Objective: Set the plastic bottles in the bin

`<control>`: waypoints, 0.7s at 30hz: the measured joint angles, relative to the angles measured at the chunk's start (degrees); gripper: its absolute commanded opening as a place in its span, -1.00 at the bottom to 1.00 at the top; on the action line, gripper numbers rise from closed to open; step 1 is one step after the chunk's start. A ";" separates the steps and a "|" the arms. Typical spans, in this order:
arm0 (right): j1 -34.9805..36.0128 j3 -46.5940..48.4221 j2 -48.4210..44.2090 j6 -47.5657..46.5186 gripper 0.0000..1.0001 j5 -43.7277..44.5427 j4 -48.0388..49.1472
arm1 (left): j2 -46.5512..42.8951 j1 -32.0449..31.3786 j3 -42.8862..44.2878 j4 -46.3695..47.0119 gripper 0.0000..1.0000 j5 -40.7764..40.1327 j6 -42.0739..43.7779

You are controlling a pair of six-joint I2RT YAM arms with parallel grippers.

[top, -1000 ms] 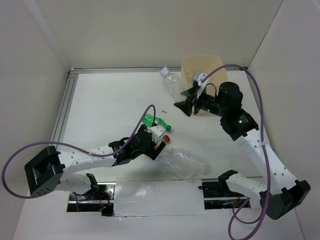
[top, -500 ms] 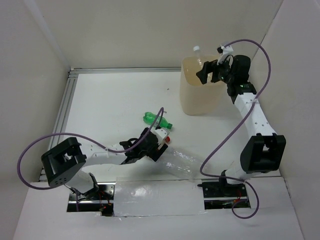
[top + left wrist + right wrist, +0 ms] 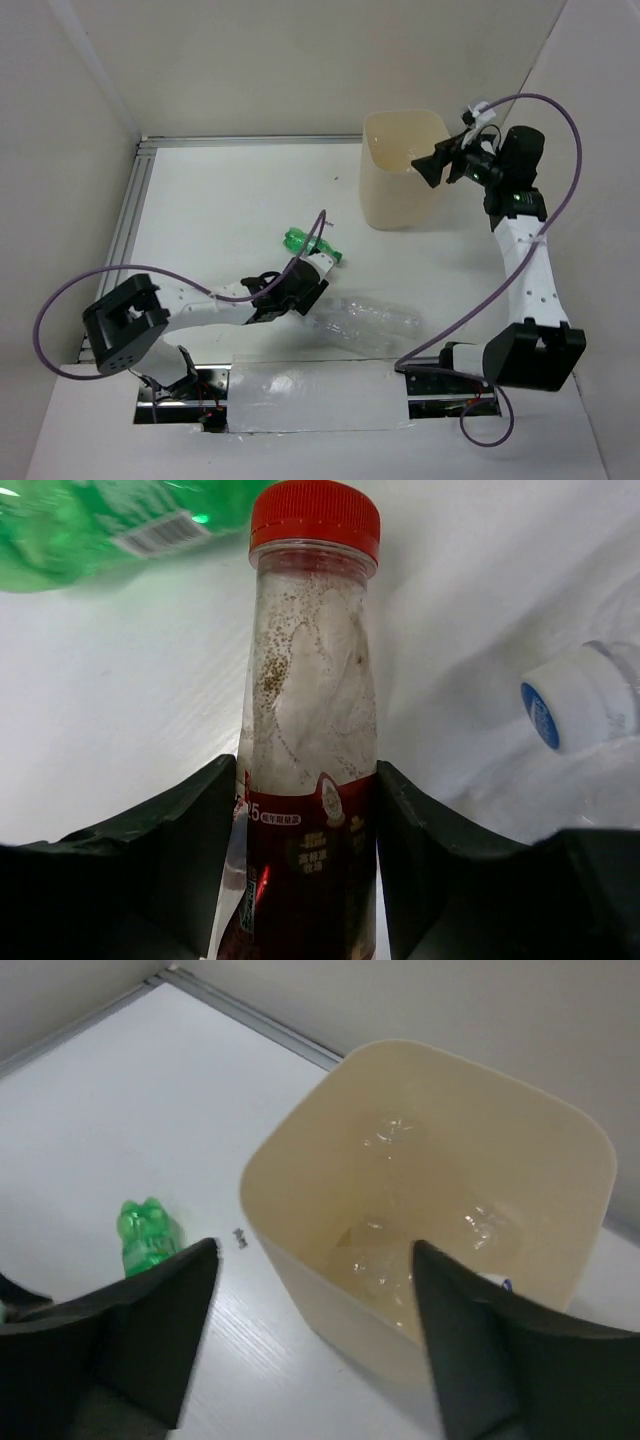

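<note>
Left gripper [image 3: 305,780] pinches the short red-cap bottle [image 3: 312,680] just below the middle of the top view. The smooth bottle could slip out, or bump the green bottle [image 3: 300,240] and big clear bottle [image 3: 365,320] lying close. Far upper right, right gripper [image 3: 312,1252] hangs spread over the bin [image 3: 395,205].

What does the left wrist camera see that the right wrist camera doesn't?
Only the left wrist view shows the red-capped bottle gripped by the left gripper, and a clear bottle's white cap beside it. Only the right wrist view shows the beige bin with clear bottles inside, below the open right gripper. Both show the green bottle lying on the white table.
</note>
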 measured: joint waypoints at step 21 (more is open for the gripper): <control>-4.57 -23.17 -13.33 -67.82 0.90 -13.81 -47.76 | 17.29 7.26 61.31 14.43 -0.49 11.80 4.24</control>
